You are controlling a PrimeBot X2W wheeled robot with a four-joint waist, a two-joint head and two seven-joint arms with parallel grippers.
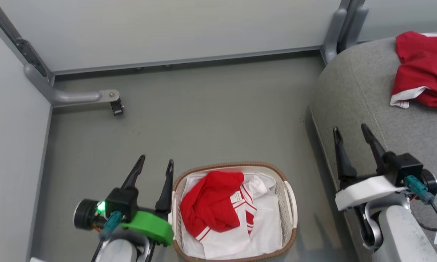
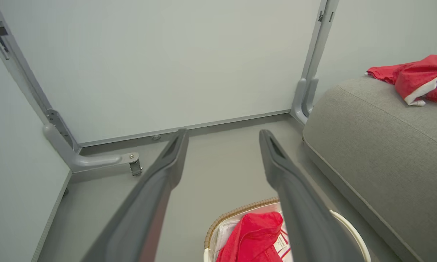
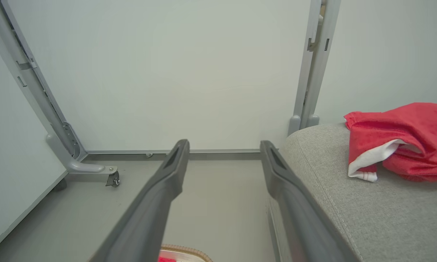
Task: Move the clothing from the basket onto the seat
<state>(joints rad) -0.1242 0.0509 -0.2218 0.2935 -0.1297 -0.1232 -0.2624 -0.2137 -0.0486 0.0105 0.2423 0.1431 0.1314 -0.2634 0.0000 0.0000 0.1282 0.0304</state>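
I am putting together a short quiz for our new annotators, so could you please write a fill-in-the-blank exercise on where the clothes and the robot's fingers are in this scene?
1. One red garment lies inside the oval ____.
2. A second red garment rests on the grey ____.
3. The left arm's fingers and the right arm's fingers stand ____, holding nothing.

Missing words: basket; sofa; open.

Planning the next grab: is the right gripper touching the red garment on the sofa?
Apart. The head view shows bare grey seat between the open right gripper and the red garment lying on it.
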